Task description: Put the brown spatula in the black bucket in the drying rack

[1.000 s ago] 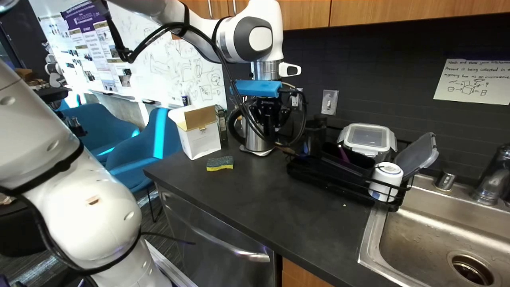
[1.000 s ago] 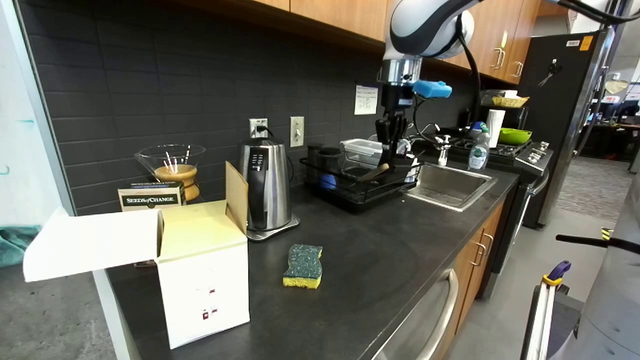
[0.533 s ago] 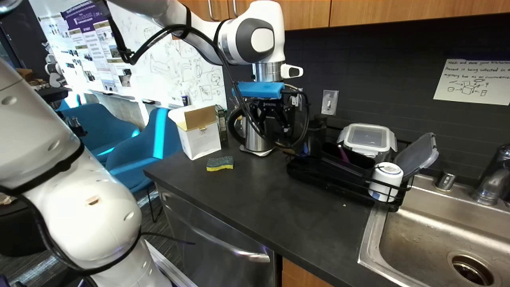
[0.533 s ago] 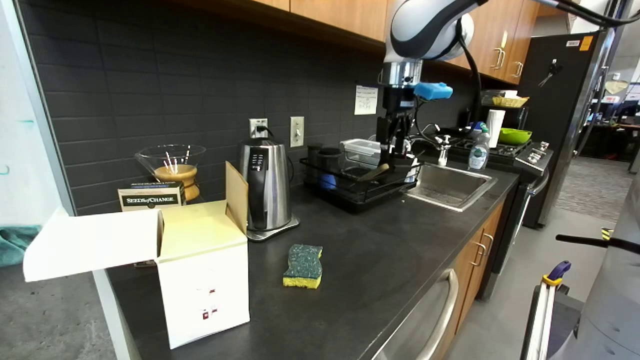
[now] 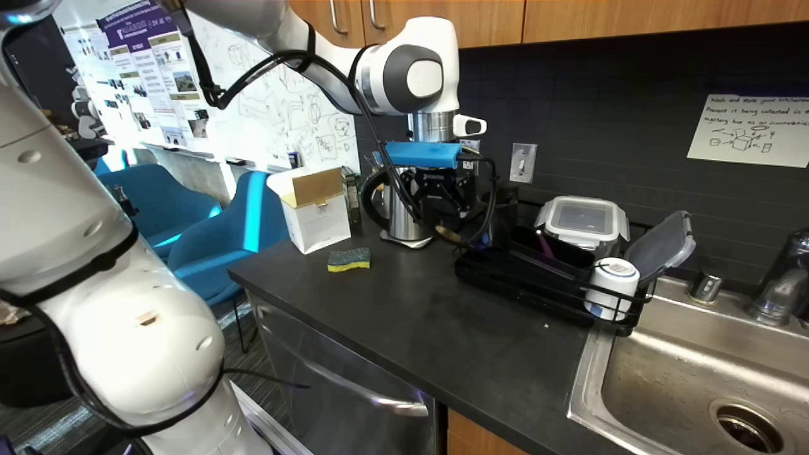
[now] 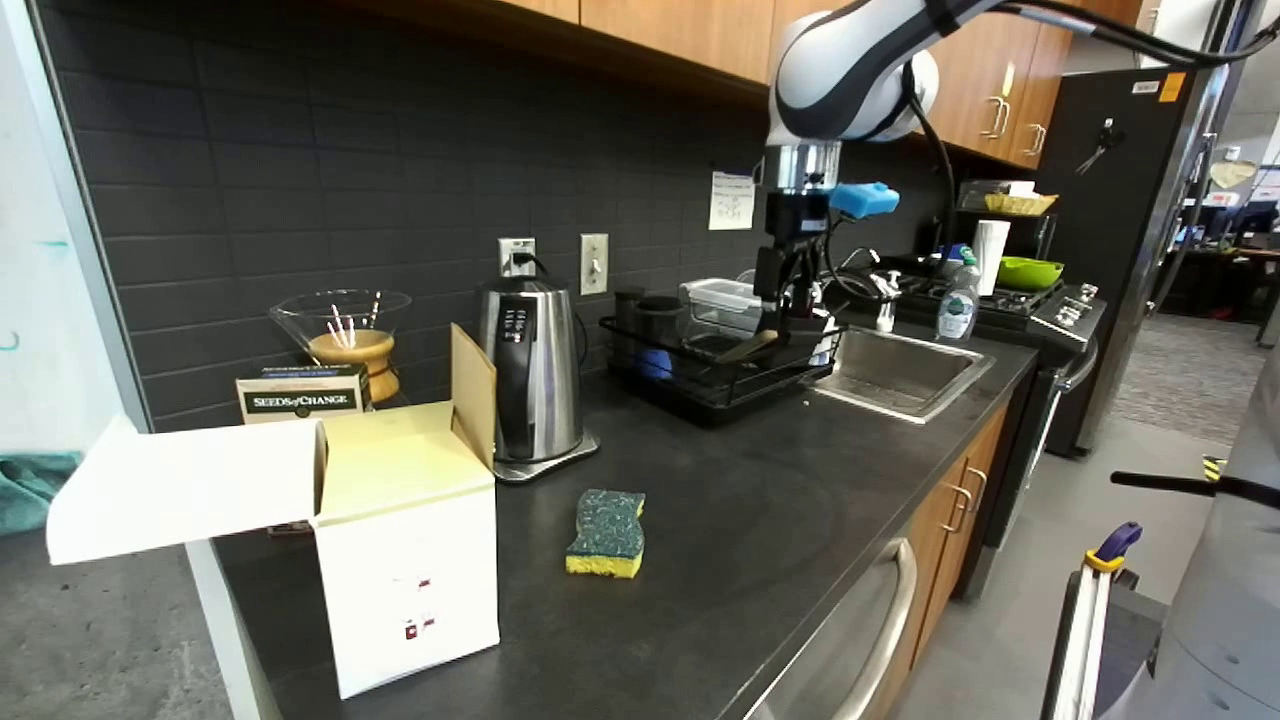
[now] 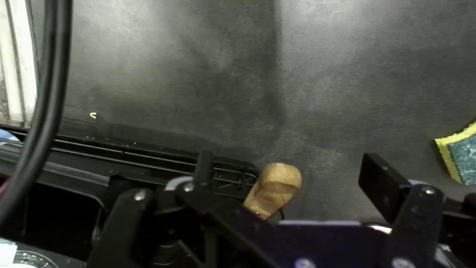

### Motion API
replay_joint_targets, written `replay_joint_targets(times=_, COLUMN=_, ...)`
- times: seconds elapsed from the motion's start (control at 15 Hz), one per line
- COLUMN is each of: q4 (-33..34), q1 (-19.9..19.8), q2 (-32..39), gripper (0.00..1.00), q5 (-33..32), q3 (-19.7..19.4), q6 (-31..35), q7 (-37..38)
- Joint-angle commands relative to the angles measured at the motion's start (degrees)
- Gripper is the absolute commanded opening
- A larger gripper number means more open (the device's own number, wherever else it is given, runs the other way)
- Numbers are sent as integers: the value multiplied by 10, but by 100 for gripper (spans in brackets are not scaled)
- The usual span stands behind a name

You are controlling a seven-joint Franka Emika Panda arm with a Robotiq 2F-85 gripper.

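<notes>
A: Going left to right in an exterior view, what came first?

B: An open white cardboard box (image 6: 405, 600), well apart to the left of the drying rack (image 6: 705, 406). Also left of the rack came a Seeds of Change box (image 6: 300, 400), a glass coffee carafe (image 6: 358, 352) with a wooden collar, then a steel electric kettle (image 6: 530, 370), nearer the rack.

A: And in front?

B: A green-and-yellow sponge (image 6: 605, 530) lay on the desk (image 6: 720, 545), on the rack's kettle side.

A: What did the rack hold?

B: Two black cups (image 6: 658, 325) at its kettle end, a clear food container (image 5: 584, 221) towards its back and an open black bin (image 7: 63, 216). Which of these was the bucket I couldn't tell.

A: The brown spatula (image 7: 276, 182)?

B: It lay tilted across the rack's kettle end, a rounded wooden tip jutting past the rim; the rest was hidden in the wrist view.

A: How did the end effector (image 7: 288, 167) stand?

B: Above that same corner of the rack, jaws spread wide, the tip showing in the gap. Whether wood and jaws touched I couldn't tell.

A: Farther right?

B: A white cup (image 5: 612, 284) in the rack's far end, a steel sink (image 6: 885, 365) just beside the rack, and a dish soap bottle (image 6: 957, 305) well to its right.
</notes>
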Motion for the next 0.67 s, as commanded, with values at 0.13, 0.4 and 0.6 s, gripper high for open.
replay_joint_targets(times=0.13, q4=-12, q1=-1, q2=20, gripper=100, q5=-2, q3=-7, q6=47, q7=-37)
replay_joint_targets(times=0.4, q4=-21, q1=-3, q2=32, gripper=100, q5=-10, q3=-3, q6=84, q7=-24)
replay_joint_targets(times=0.6, q4=-26, q1=-2, q2=40, gripper=100, q5=-12, q3=1, q6=107, q7=-8)
